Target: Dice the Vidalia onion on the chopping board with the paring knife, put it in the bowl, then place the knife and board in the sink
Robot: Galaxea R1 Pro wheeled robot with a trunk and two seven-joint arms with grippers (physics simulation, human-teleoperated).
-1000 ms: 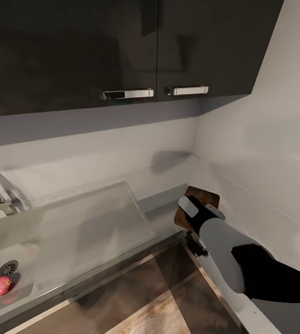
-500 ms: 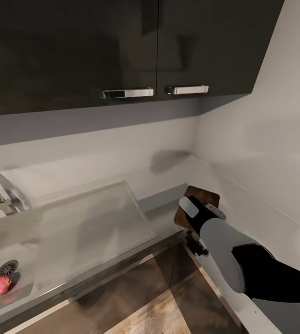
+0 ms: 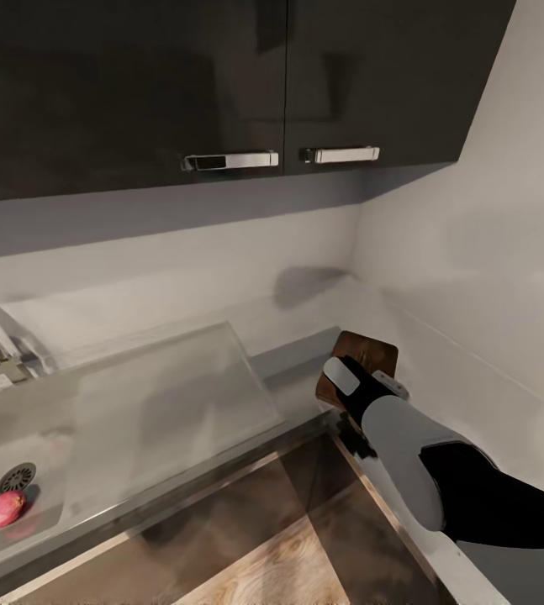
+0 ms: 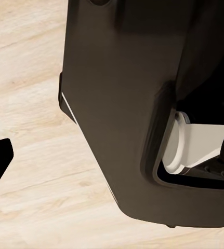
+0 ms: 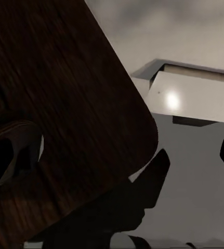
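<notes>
Dark brown wood is what lies under my right gripper: the chopping board sits on the countertop, in the corner where the back wall meets the side wall, and my right arm reaches over its near end. In the right wrist view the board shows a fine straight grain, a matte face and a broadly rounded corner, with the slot-shaped handle hole near the end close to me. The board's long axis runs from my wrist away toward the back corner, roughly in line with my reach. Whether my right fingers are spread or closed on the board I cannot tell; the dark shapes at the board's edge do not settle it.

My left gripper's state I cannot tell either; the left wrist view looks down past the dark body of the robot to pale wood flooring.

The sink lies well apart, toward the far left end of the counter, beyond the flat steel drainboard. Its steel is smooth and softly reflective, with a round drain. The Vidalia onion rests on the basin floor just beside that drain, a small rounded pinkish-red shape. I judge the left arm the nearer one for fetching it, since the onion lies far to the left of my right fingers.
</notes>
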